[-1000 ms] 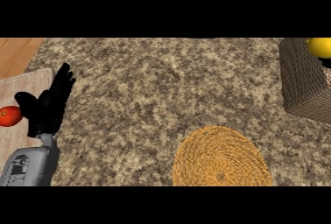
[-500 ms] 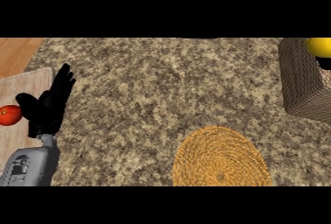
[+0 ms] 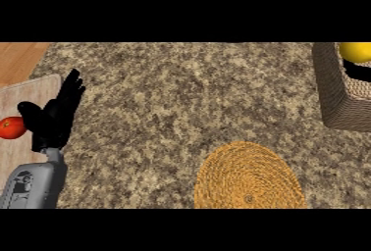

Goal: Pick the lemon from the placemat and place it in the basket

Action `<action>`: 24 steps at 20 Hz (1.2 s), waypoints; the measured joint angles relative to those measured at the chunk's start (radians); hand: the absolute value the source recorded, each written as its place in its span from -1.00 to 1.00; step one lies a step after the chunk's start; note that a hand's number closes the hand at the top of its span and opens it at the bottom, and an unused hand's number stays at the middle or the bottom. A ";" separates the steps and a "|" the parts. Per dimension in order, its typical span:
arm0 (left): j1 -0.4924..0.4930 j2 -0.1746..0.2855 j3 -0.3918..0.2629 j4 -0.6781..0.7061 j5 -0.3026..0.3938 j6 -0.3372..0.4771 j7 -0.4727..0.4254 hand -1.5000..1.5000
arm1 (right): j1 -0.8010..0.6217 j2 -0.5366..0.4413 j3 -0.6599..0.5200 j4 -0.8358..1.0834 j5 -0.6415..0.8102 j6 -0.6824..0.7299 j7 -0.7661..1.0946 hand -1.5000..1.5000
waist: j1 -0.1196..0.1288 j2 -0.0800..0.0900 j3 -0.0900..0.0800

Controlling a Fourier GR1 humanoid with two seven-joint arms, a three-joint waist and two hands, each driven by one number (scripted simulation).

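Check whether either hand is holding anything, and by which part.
Left hand holds nothing; fingers straight. Lemon is at the basket; whether the right hand grips it cannot be told.

The grey left forearm [image 3: 33, 184] rises from the lower left edge. Its black left hand [image 3: 52, 122] rests open, fingers straight and pointing up. Only a black sliver of the right hand [image 3: 360, 72] shows at the right edge.

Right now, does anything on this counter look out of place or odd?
Nothing is spilled or damaged. The lemon is at the top of the basket at the right edge, not on the placemat. A tomato lies beside the open left hand.
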 measured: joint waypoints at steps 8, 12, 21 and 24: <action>-0.010 0.004 0.002 -0.014 0.010 -0.008 0.022 0.00 | 0.016 0.000 0.016 0.026 0.024 -0.010 0.005 1.00 | 0.008 0.003 0.002; -0.009 -0.006 -0.008 -0.021 -0.002 0.004 0.025 0.00 | 0.012 -0.001 0.024 0.040 0.032 0.020 0.013 1.00 | 0.011 0.005 0.003; -0.010 -0.006 -0.012 -0.024 -0.002 -0.001 0.030 0.00 | 0.007 -0.005 0.030 0.068 0.038 0.098 0.042 1.00 | 0.016 0.007 0.003; -0.007 -0.003 -0.007 -0.018 0.000 -0.005 0.017 0.00 | 0.011 -0.011 0.040 0.078 0.047 0.117 0.079 1.00 | 0.016 0.007 0.001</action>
